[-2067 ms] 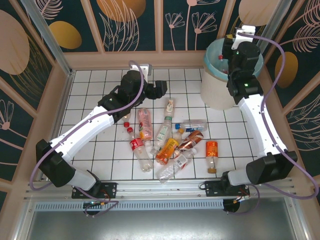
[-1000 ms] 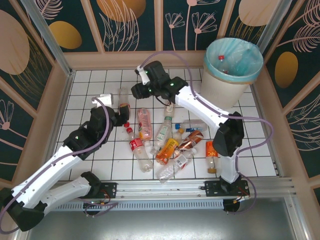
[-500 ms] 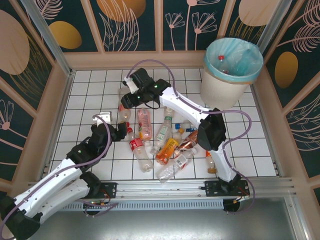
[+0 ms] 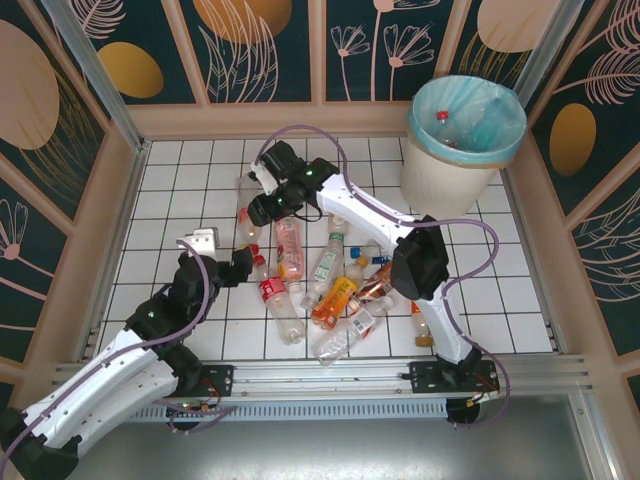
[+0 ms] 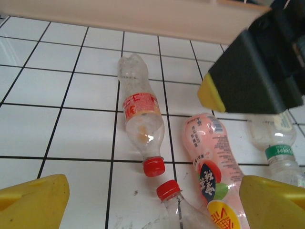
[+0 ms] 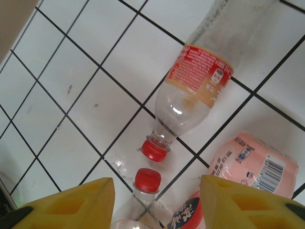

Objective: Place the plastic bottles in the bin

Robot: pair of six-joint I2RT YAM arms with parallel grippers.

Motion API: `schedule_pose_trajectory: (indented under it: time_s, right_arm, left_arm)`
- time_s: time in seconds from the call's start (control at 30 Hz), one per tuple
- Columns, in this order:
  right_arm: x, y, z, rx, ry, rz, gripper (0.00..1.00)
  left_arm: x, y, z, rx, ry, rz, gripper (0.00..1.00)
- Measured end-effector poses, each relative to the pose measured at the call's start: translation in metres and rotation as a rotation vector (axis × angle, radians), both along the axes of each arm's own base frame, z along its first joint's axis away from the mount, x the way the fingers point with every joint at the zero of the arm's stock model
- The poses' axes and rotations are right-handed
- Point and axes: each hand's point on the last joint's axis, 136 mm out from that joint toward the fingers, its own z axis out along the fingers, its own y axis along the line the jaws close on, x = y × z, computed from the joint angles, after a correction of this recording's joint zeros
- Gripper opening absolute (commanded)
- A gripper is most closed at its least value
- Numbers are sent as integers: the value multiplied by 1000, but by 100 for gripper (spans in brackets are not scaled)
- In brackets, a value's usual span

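Both the right gripper (image 6: pixel 157 200) and left gripper (image 5: pixel 152 205) are shown spread open, and an orange-labelled bottle (image 6: pixel 198 88) is seen just ahead of the right one, where a neighbouring red cap (image 6: pixel 147 180) could be pinched instead, the bin (image 4: pixel 440 175) far beyond.

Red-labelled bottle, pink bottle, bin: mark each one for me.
red-labelled bottle (image 6: pixel 202 76), right wrist view, on its red and orange label.
pink bottle (image 6: pixel 240 171), right wrist view, on its pink label.
bin (image 4: pixel 440 182), top external view, on its off-white outer wall.
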Motion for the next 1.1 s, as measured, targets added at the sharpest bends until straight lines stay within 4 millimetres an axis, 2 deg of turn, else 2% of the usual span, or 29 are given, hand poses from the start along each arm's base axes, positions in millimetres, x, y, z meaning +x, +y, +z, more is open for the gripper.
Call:
schedule_pose_trajectory:
  time_s: [0.2, 0.4, 0.7, 0.87, 1.1]
  right_arm:
    - [1, 5, -24, -50, 41, 4, 50]
    - [-16, 16, -44, -100, 69, 29, 50]
    - [-42, 24, -53, -158, 77, 47, 52]
    - [-50, 23, -64, -202, 79, 44, 53]
    - [-57, 26, -79, -232, 93, 41, 54]
  left_arm:
    - [-4, 11, -2, -58, 5, 67, 95]
    - [-8, 17, -20, -82, 64, 118, 96]
    - [-14, 28, -36, -79, 125, 188, 96]
    - [-19, 37, -29, -115, 106, 228, 97]
    - [-25, 48, -8, -196, 57, 275, 98]
